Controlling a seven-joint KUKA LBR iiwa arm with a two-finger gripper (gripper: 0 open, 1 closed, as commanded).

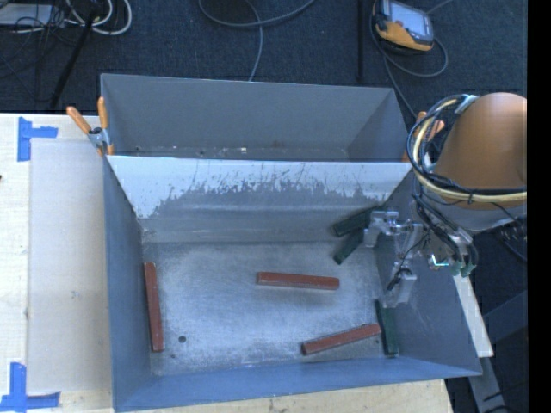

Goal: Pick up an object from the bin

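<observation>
My gripper hangs at the bin's right side, near the back wall, with its two dark fingers spread open and nothing between them. A reddish-brown flat bar lies on the bin floor just below and left of the fingertips, apart from them. A second reddish-brown bar lies slanted near the front right corner. Beside its right end, a dark green stick lies along the foot of the right wall.
A third reddish-brown bar lies lengthwise against the left wall. The arm with its orange dome and cables leans in over the right rim. The bin's sloped walls close in around the floor.
</observation>
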